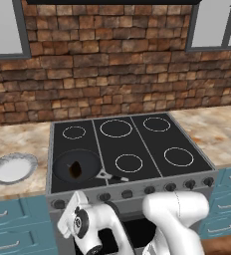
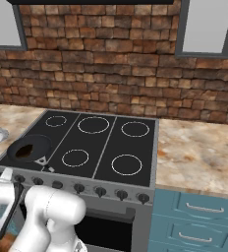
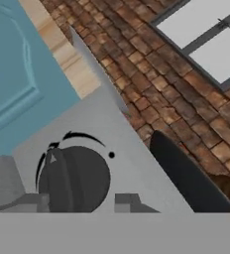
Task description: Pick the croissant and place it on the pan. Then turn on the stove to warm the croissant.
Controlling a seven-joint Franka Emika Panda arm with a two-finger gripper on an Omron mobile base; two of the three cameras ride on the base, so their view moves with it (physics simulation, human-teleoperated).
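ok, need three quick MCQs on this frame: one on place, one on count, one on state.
1. Where is the croissant?
A. in the pan
B. on the plate
C. on the counter

2. How many ring burners on the stove?
A. three
B. five
C. six

3. What does the tool face?
A. a stove knob
B. the pan handle
C. a drawer pull

Key: 1 A, the brown pastry lies inside the black pan. 2 C, five white rings show on the glass and the pan covers a sixth. 3 A, the hand view has a dark knob between the fingertips.

One croissant (image 1: 76,170) is lying in one pan (image 1: 90,160); one plate (image 1: 12,169) is sitting beside one six-burner stove (image 1: 137,139).
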